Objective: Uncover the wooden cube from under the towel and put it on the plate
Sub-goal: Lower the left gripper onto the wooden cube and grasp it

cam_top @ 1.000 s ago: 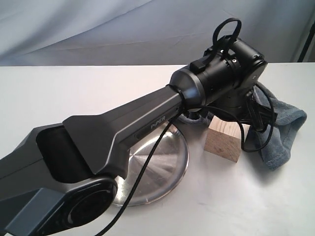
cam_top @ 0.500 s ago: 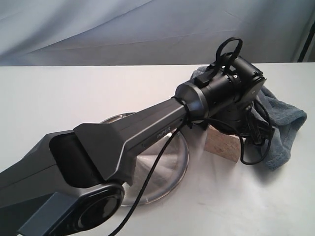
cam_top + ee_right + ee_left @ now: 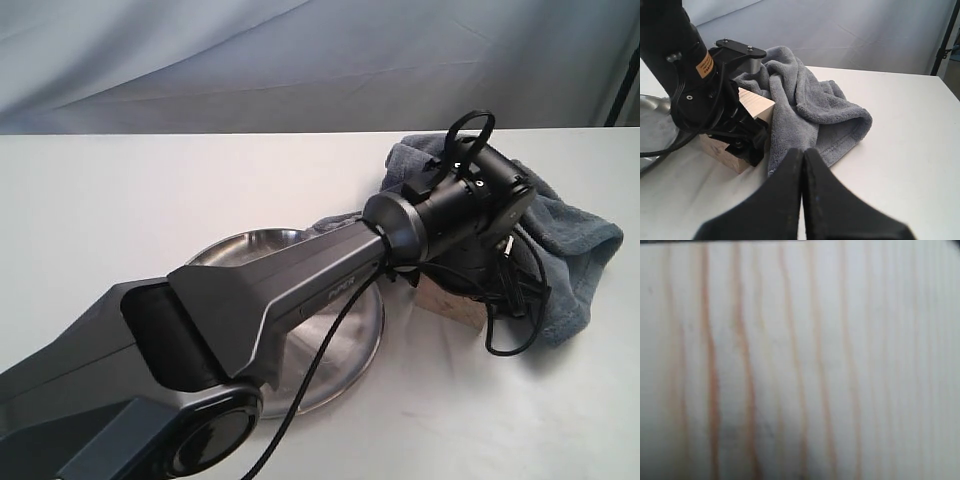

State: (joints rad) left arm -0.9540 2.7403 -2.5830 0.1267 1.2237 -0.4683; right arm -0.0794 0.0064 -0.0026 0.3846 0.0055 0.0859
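Note:
The wooden cube (image 3: 759, 107) stands on the white table just right of the plate (image 3: 245, 248), free of the towel (image 3: 572, 238). The towel lies bunched behind and to the right of it. My left gripper (image 3: 742, 142) has come down over the cube, its black fingers (image 3: 751, 146) standing wide on either side of the block. Its wrist camera is filled with pale wood grain (image 3: 800, 360). In the exterior view only a sliver of the cube (image 3: 445, 303) shows under the wrist. My right gripper (image 3: 803, 152) is shut and empty, high over the table short of the towel (image 3: 810, 105).
The left arm (image 3: 300, 290) stretches over the plate, with a loose black cable (image 3: 515, 300) hanging by the cube. A grey cloth backdrop (image 3: 300, 60) runs behind the table. A dark stand (image 3: 942, 45) rises at the table's far corner.
The left wrist has sunk onto the cube, which now shows far less in the exterior view. More of the plate and the towel behind has come into sight.

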